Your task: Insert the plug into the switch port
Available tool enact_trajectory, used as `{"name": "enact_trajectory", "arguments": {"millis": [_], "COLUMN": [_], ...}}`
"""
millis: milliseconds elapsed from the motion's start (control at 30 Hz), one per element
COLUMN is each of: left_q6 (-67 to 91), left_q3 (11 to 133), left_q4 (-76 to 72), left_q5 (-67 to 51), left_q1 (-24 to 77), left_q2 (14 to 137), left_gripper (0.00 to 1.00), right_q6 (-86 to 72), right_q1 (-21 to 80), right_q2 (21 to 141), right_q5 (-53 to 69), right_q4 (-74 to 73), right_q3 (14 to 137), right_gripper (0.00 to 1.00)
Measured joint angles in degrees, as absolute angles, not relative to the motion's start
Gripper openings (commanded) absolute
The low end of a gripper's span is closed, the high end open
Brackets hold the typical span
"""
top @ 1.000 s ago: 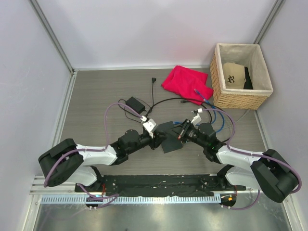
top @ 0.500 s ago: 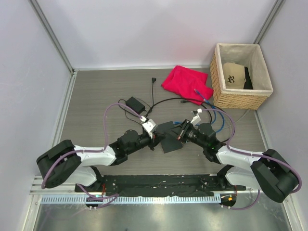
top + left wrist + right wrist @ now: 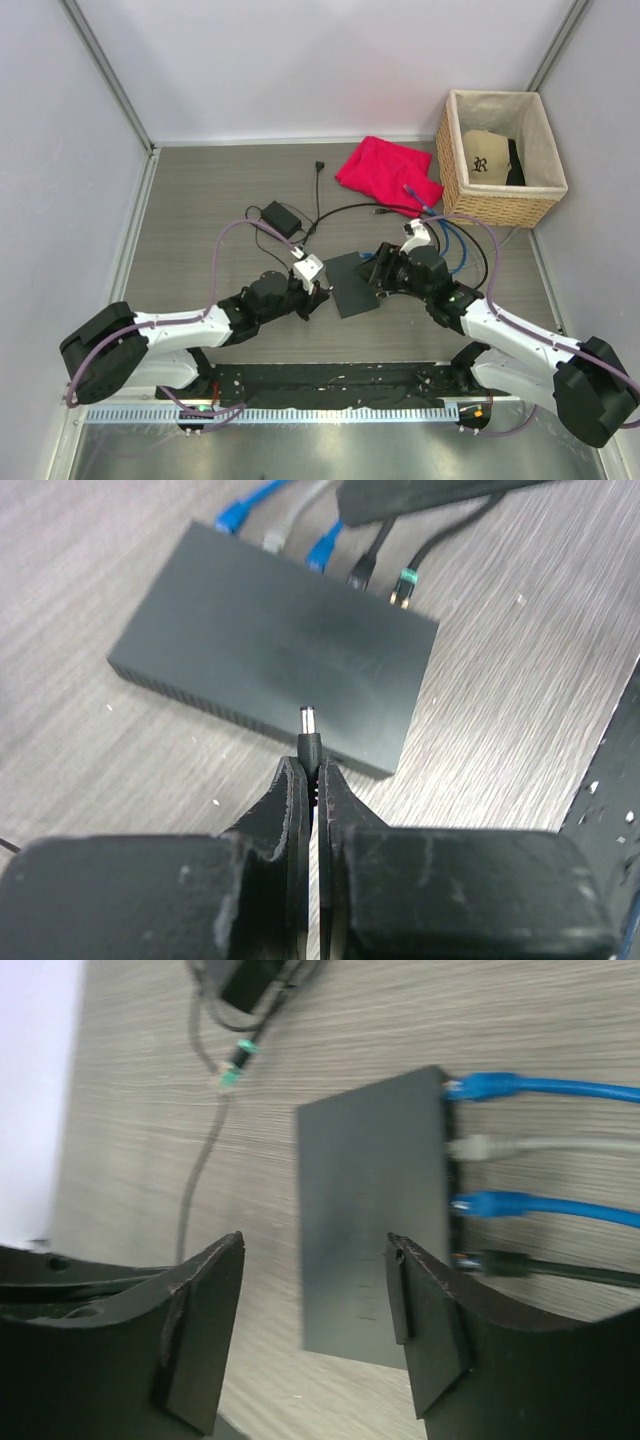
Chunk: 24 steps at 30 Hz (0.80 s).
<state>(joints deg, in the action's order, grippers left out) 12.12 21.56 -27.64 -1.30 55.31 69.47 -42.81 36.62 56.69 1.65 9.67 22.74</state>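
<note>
The switch (image 3: 352, 283) is a flat dark box lying on the table between the arms. Blue and grey cables (image 3: 495, 1086) are plugged into its right edge. My left gripper (image 3: 319, 291) sits at the switch's left side, shut on the plug (image 3: 309, 736), a small black barrel plug whose metal tip points at the left side of the switch (image 3: 270, 645) from just short of it. My right gripper (image 3: 313, 1260) hovers above the switch (image 3: 370, 1230) with its jaws open and nothing between them. In the top view, the right gripper (image 3: 381, 272) is over the switch's right part.
A black power brick (image 3: 280, 216) with black cords lies behind the left gripper. A red cloth (image 3: 388, 175) and a wicker basket (image 3: 495, 208) holding a cap stand at the back right. A black mat (image 3: 330, 378) runs along the near edge.
My right gripper has opened and moved back to the right. My left gripper has shut on the plug and pulled back slightly towards the near left.
</note>
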Motion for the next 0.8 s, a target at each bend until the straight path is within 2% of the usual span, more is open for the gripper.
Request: {"name": "enact_trajectory", "arguments": {"millis": [433, 800], "left_q6": [9.4, 5.4], "left_q3": [20.6, 21.4], "left_q4": [-30.8, -31.8], "left_q5": [-4.0, -5.4], "left_q1": [55.4, 56.5], "left_q2": [82.7, 84.2], "left_gripper": [0.0, 0.0], "right_q6": [-33.4, -30.8], "right_q1": [36.3, 36.1], "right_q2": [61.6, 67.4], "right_q5": [-2.3, 0.1], "right_q4": [-0.4, -0.5], "right_q3": [24.8, 27.2], "right_gripper": [0.7, 0.66]}}
